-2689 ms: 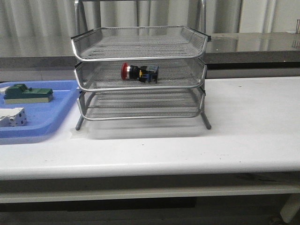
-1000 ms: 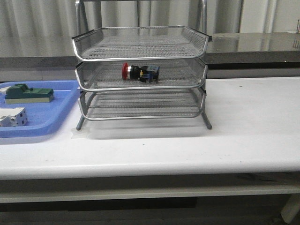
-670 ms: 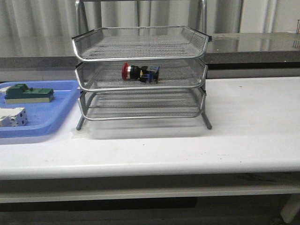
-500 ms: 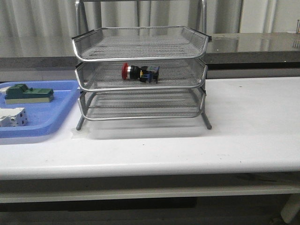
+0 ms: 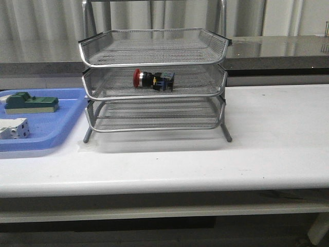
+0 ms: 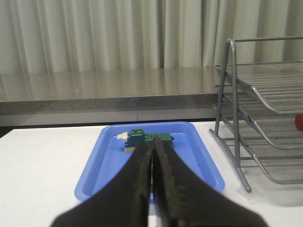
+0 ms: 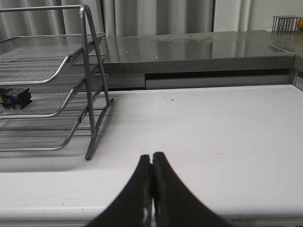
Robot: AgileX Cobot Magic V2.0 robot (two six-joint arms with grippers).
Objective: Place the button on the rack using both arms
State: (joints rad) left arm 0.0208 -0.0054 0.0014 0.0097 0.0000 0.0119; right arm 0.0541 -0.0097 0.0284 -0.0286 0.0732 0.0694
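The button (image 5: 153,80) lies on its side in the middle tier of the silver wire rack (image 5: 154,82), red cap to the left. Its black body shows in the right wrist view (image 7: 15,98), and a sliver of red cap shows in the left wrist view (image 6: 299,121). My left gripper (image 6: 152,147) is shut and empty, well above the table in front of the blue tray (image 6: 111,165), left of the rack (image 6: 265,118). My right gripper (image 7: 151,158) is shut and empty, over the table's front edge, right of the rack (image 7: 57,94). Neither arm shows in the front view.
A blue plastic tray (image 5: 51,128) at the left holds a green block (image 5: 30,102) and a white terminal block (image 5: 14,128). The green block also shows in the left wrist view (image 6: 144,140). A grey counter (image 5: 277,49) runs behind the white table (image 5: 267,139).
The rack with the button and the tray shifted very slightly right at first, then stayed still. No arm appears in the front view.
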